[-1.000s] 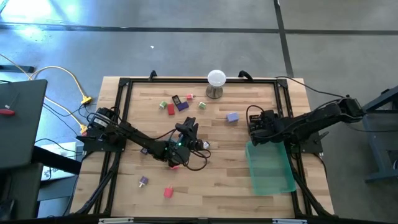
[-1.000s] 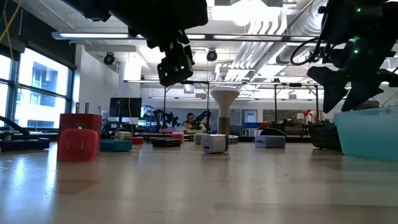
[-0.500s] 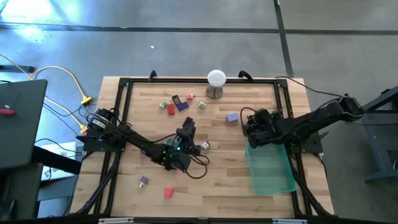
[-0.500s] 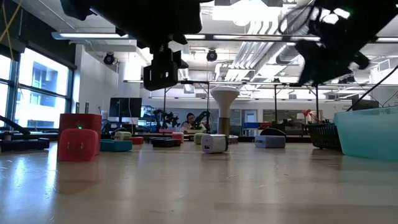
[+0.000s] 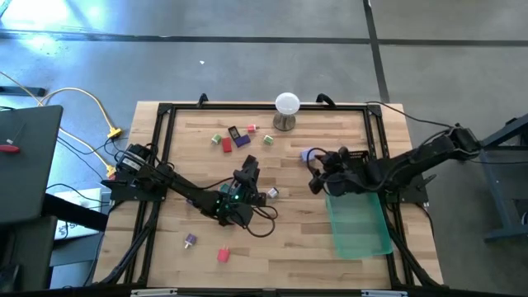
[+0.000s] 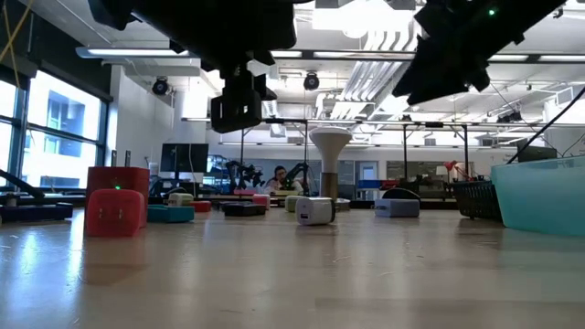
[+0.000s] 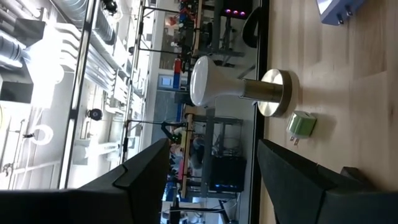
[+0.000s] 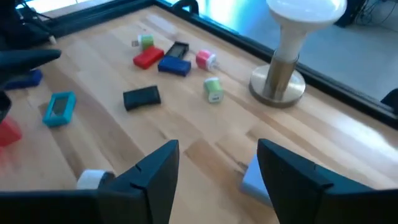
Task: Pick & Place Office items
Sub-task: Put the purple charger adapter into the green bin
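Observation:
Small office items lie on the wooden table (image 5: 289, 247): a cluster of red, purple, black, pink and pale green pieces (image 5: 235, 138) at the far left, a lavender piece (image 5: 307, 154), a white piece (image 5: 271, 192), a purple piece (image 5: 190, 240) and a red one (image 5: 223, 255). My left gripper (image 5: 247, 172) hangs open and empty above mid-table, beside the white piece. My right gripper (image 5: 316, 180) is open and empty, above the table just near of the lavender piece (image 8: 254, 179), which shows between its fingers in the right wrist view.
A translucent green tray (image 5: 359, 221) lies at the right, near side. A white ball on a metal stand (image 5: 286, 107) stands at the far edge. A black frame (image 5: 165, 148) rims the table. In the low view a red block (image 6: 114, 212) stands at the left.
My right gripper has gone from above the tray's far end toward the table's left, and now hangs by the lavender piece; in the low view it has also risen. My left gripper shifted a little early on, then kept still. No item has moved.

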